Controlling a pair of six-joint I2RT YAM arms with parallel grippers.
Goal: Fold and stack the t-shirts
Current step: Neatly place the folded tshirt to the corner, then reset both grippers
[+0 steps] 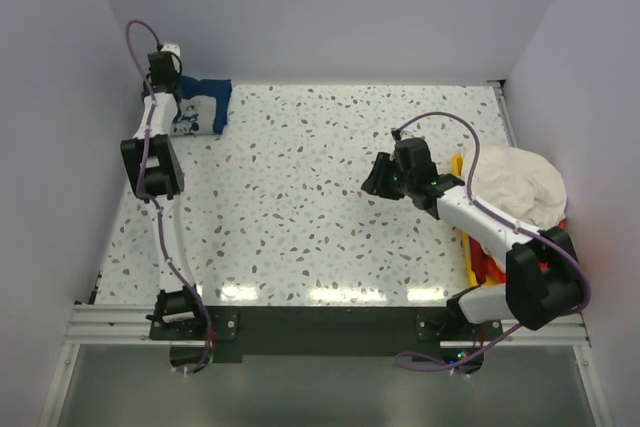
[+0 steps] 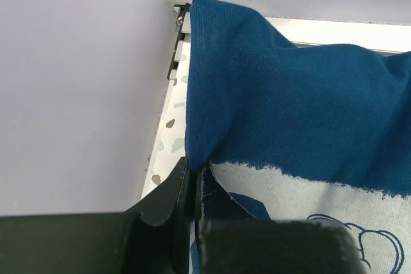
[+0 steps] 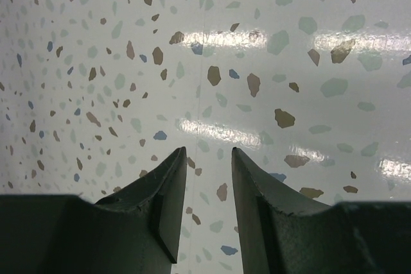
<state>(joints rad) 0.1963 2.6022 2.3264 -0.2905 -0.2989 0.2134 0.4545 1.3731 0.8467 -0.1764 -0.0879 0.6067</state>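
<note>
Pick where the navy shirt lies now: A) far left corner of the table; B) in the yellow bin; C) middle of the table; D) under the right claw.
A: the navy shirt lies folded in the far left corner of the table, its edge pinched in the left claw; the right claw hangs open over speckled tabletop only.

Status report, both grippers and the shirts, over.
Left gripper shut on navy blue cloth t-shirt, far left corner. Right gripper open over speckled table. Cream-white cloth shirt heaped at right. Nothing blocking.
</note>
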